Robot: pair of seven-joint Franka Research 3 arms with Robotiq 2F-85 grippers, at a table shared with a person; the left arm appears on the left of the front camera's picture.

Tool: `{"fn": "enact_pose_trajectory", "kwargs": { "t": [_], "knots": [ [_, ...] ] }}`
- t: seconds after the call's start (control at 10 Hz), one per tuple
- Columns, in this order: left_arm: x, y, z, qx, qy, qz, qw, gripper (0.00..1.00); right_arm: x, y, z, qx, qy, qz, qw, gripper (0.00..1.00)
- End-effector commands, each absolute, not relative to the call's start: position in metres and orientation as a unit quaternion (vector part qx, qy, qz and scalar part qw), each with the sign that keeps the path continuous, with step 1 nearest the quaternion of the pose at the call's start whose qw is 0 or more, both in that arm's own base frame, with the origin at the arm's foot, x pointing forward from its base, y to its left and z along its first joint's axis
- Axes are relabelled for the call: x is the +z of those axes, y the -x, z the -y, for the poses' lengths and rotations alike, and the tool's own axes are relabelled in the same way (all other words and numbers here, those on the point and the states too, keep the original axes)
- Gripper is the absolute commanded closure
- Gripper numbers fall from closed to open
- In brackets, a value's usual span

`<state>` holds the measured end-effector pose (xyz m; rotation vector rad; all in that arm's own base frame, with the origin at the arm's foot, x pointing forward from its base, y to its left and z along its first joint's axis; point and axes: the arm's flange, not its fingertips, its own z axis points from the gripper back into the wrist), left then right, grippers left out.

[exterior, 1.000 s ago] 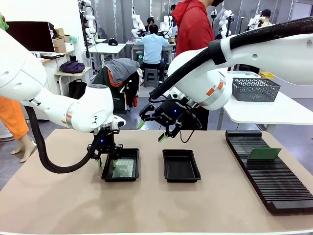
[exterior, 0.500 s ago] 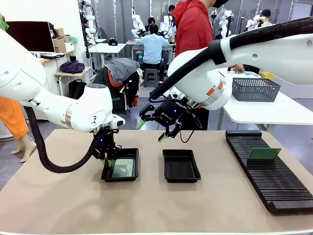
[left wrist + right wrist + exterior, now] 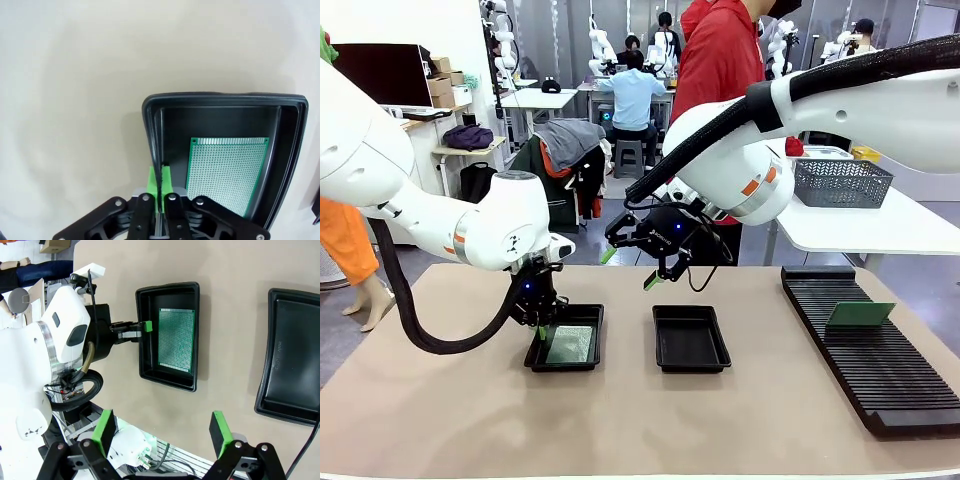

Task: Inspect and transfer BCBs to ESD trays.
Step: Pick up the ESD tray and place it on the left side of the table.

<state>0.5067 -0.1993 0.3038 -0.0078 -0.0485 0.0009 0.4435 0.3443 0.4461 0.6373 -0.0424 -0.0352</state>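
Observation:
Two black ESD trays lie mid-table. The left tray (image 3: 563, 367) holds a green BCB (image 3: 570, 343) lying flat on its floor. My left gripper (image 3: 542, 325) reaches down at that tray's left side. In the left wrist view, this gripper (image 3: 160, 175) has its green pads pressed together on the tray's rim (image 3: 225, 96), beside the BCB (image 3: 225, 172). The right tray (image 3: 690, 368) is bare. Above and behind it my right gripper (image 3: 629, 267) hovers open, holding nothing. Another BCB (image 3: 860, 313) stands upright in the slotted rack (image 3: 880, 380).
A person in a red jacket (image 3: 720, 60) stands at the far side. A grey mesh basket (image 3: 840, 183) sits on a white side table at the back right. The right wrist view looks down on both trays (image 3: 145, 365) (image 3: 267, 350) from the right gripper (image 3: 162, 425).
The BCB in the left tray stayed lying flat. My left gripper closed on the tray's left rim. The person shifted behind the right arm.

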Motion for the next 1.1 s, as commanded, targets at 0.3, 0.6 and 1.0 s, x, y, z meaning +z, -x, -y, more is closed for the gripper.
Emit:
{"fn": "enact_pose_trajectory", "kwargs": {
  "t": [0.3, 0.6, 1.0],
  "knots": [
    [0.304, -0.507, 0.197, 0.0, 0.013, 0.022, 1.0, 1.0, 0.447, -0.445, -0.346, -0.023, -0.307, 0.023, 0.951, 0.0],
    [0.305, -0.508, 0.197, -0.001, 0.022, 0.019, 1.0, 0.97, 0.447, -0.445, -0.346, -0.023, -0.307, 0.023, 0.951, 0.0],
    [0.304, -0.508, 0.154, -0.013, 0.088, 0.033, 0.995, 0.97, 0.447, -0.445, -0.346, -0.023, -0.307, 0.023, 0.951, 0.0]
  ]
}}
